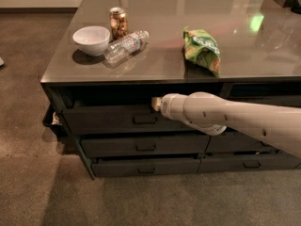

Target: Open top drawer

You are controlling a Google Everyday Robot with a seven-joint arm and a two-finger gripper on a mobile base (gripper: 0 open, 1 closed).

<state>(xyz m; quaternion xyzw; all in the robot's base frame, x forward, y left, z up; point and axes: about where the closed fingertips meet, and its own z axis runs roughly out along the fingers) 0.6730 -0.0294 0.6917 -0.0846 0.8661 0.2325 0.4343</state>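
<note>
The top drawer (108,120) is a wide dark front panel just under the tabletop, with a small rectangular pull handle (145,119) at its centre. A dark gap shows above its top edge. My gripper (155,103) sits at the end of the white arm that reaches in from the right. It is at the drawer's top edge, just above and slightly right of the handle. Its tip is small and partly hidden against the dark gap.
On the grey tabletop (155,67) stand a white bowl (91,40), a can (118,22), a lying plastic bottle (126,44) and a green chip bag (203,50). Two lower drawers (143,147) sit beneath. The other column's drawers (249,163) are at the right. Brown concrete floor surrounds the table.
</note>
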